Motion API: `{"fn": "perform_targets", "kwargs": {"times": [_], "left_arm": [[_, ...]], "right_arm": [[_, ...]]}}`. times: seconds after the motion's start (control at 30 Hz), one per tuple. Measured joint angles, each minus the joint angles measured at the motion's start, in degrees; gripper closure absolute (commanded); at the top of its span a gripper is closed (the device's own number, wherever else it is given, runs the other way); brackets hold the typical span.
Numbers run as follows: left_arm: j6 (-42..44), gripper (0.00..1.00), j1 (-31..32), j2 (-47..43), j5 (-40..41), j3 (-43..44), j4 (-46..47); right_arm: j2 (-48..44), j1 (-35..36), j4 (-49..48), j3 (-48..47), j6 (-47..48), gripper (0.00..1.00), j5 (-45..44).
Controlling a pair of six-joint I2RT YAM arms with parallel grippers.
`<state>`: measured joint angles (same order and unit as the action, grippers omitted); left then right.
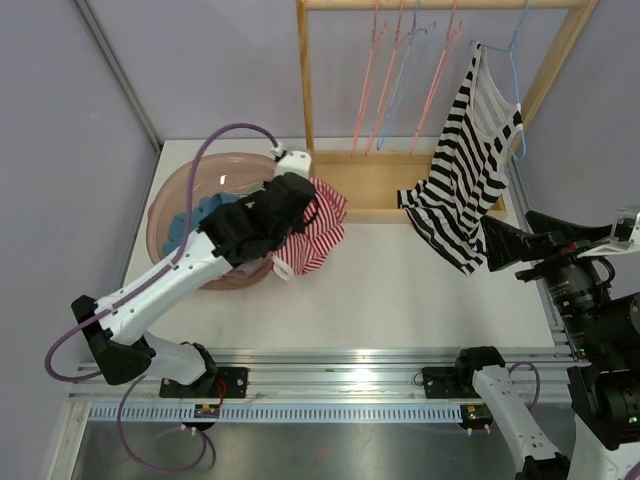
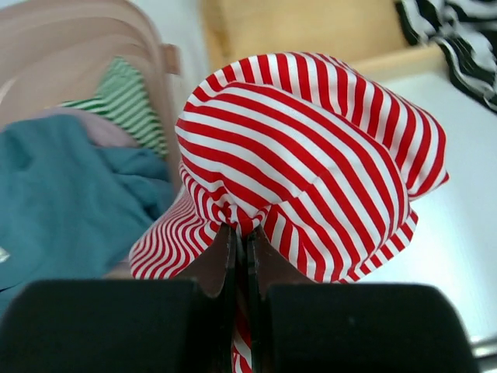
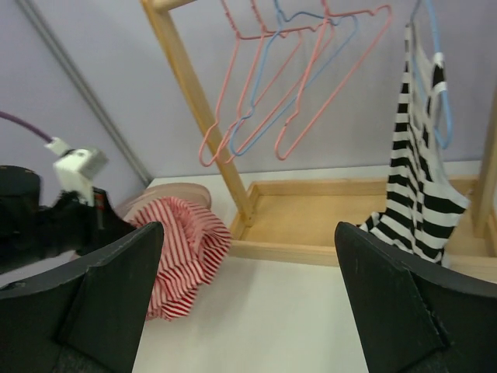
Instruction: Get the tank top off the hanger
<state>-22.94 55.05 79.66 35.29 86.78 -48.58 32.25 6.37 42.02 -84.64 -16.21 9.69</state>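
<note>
A black-and-white striped tank top hangs from a blue hanger at the right end of the wooden rack; it also shows in the right wrist view. My right gripper is open and empty, just right of the top's lower hem, with its jaws wide apart. My left gripper is shut on a red-and-white striped top. It holds this top at the right rim of the pink basin.
The wooden rack stands at the back with a tray-like base. Several bare pink and blue hangers hang on its rail. The basin holds teal and green clothes. A metal rail runs along the near table edge.
</note>
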Motion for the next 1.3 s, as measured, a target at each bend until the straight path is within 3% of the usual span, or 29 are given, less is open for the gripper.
{"fn": "perform_targets", "kwargs": {"times": [0.2, 0.4, 0.47, 0.53, 0.7, 0.87, 1.03, 1.3], "left_arm": [[2.7, 1.0, -15.4, -3.0, -0.1, 6.3, -5.8], [5.6, 1.0, -34.4, -0.6, -6.7, 10.4, -6.5], [6.8, 0.57, -39.4, 2.1, -10.0, 12.3, -6.6], [7.8, 0.02, -42.8, 5.1, -12.9, 14.6, -7.1], [8.4, 0.01, -46.9, 12.9, -17.8, 19.8, -7.6], [8.4, 0.01, -46.7, 10.2, -21.4, 17.4, -8.6], [8.5, 0.01, -43.2, -3.6, -23.1, 10.3, -7.7], [8.3, 0.01, -37.8, -23.7, -27.3, -3.3, -2.6]], "right_arm": [[0.2, 0.0, 1.7, -1.6, 1.0, 0.01, -6.1], [2.6, 0.0, 3.0, -4.7, 1.7, 0.01, -9.1], [4.3, 0.0, 3.1, -5.4, 2.0, 0.01, -10.3], [6.1, 0.0, 3.1, -5.6, 2.0, 0.01, -10.8], [11.3, 0.0, 3.1, -5.6, 1.9, 0.0, -11.4], [18.8, 0.0, 4.3, -8.7, 2.1, 0.0, -13.8], [27.6, 0.0, 4.7, -15.1, 3.9, 0.01, -19.9], [34.8, 0.0, 4.2, -17.5, 7.5, 0.0, -23.8]]}}
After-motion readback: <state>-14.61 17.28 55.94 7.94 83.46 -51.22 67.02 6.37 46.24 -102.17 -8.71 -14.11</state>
